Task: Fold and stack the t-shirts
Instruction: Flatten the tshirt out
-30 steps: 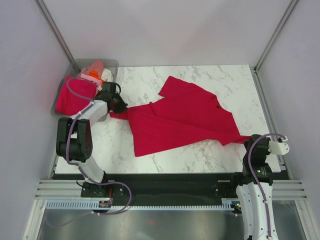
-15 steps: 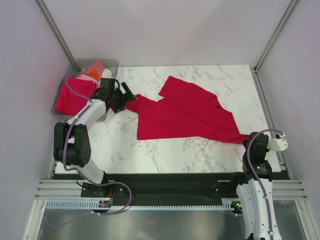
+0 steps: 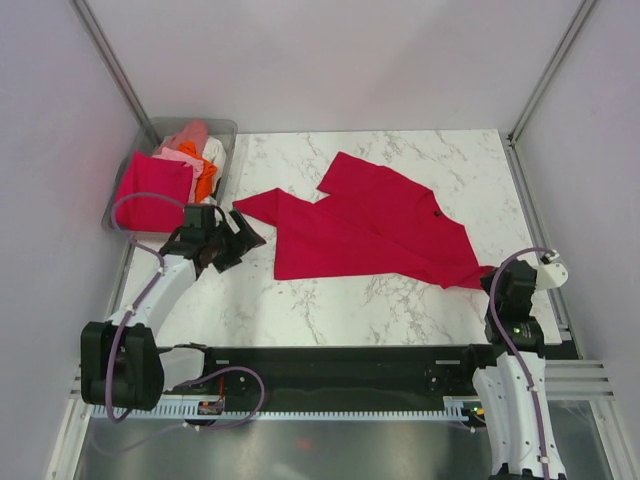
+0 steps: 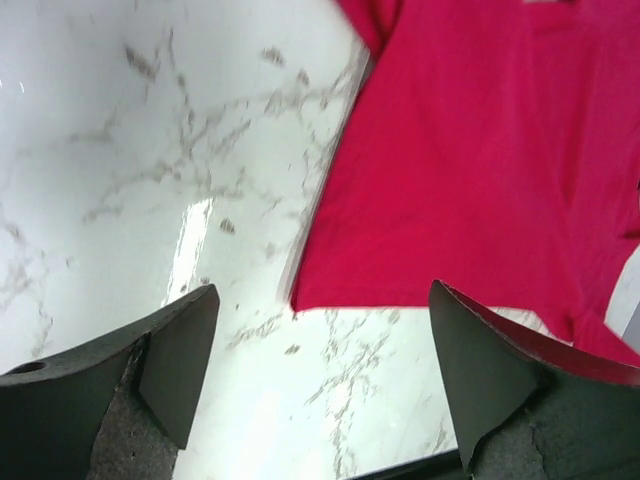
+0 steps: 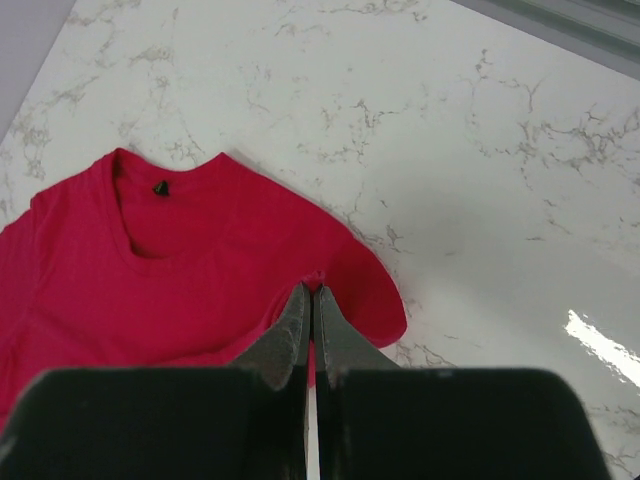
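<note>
Nearest the arm bases, at the crimson t-shirt's [image 3: 370, 230] near-right tip, the right gripper [image 5: 311, 295] had its fingers pressed together on what looked like the hem of a sleeve, the cloth puckering slightly at the tips. Off the shirt's left side, the left gripper [image 4: 320, 295] hung with its fingers spread wide and nothing between them, above the bare marble surface [image 3: 330, 310] and just beside a lower corner of the cloth. The shirt itself lay across the middle of the surface, collar and label up, but skewed, with its left part lapped over itself instead of flat. The step in hand seemed to be spreading it out before any fold. To do it well, the left fingers should probably drop onto that loose corner, take a single layer only, and draw away from the right-hand pinch until the creases went. Room was uneven: the right gripper sat close to the surface's right edge, so little pull was left on that side. To the near-left of the shirt and beyond its far side the marble showed bare. Farther off to the shirt's left, the grey bin [image 3: 230, 150] held the magenta-pink [image 3: 150, 190], orange [image 3: 205, 178], pale pink [image 3: 188, 138] and white [image 3: 216, 152] shirts in a heap.
</note>
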`<state>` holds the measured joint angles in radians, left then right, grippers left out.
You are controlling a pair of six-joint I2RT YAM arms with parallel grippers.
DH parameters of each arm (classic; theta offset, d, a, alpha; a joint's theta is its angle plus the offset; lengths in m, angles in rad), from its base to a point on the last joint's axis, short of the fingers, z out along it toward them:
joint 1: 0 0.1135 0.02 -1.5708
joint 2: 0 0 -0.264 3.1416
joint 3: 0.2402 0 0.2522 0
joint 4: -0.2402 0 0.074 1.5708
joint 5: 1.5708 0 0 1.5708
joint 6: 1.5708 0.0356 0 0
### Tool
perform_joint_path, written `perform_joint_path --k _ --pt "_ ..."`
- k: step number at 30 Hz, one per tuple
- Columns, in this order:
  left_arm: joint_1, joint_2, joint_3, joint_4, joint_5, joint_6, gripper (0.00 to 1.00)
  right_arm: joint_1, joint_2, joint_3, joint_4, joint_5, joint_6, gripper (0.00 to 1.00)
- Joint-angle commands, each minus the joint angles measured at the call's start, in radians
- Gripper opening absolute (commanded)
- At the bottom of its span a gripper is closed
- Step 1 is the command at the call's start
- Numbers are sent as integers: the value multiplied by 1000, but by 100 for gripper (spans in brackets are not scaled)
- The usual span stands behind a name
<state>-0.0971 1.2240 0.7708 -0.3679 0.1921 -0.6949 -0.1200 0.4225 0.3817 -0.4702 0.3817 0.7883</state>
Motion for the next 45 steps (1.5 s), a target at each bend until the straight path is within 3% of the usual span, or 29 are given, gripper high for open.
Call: perform_joint_path --k 1,7,14,21,27,36,41,43,45 --pt "-12 -99 -83 -9 75 -11 92 -3 18 66 53 -52 -116 0" --pt "-127 -138 -145 1 -14 -40 95 -4 55 65 73 -90 -129 0" --pt "-274 15 -104 3 -123 -34 79 -3 50 62 82 -86 -146 0" --pt "-283 186 -27 18 -171 -5 71 -3 47 57 81 -98 -147 0" --pt "-285 268 13 41 -120 -2 56 -4 47 57 82 -93 -146 0" --pt "-317 333 18 75 -115 -11 52 -3 50 57 79 -87 -141 0" --pt "-317 402 42 90 -108 24 27 -3 39 57 76 -92 -138 0" --pt "-316 401 45 90 -112 28 2 -3 42 59 76 -96 -138 0" --pt "-316 379 45 87 -112 31 2 -3 53 60 82 -113 -146 0"
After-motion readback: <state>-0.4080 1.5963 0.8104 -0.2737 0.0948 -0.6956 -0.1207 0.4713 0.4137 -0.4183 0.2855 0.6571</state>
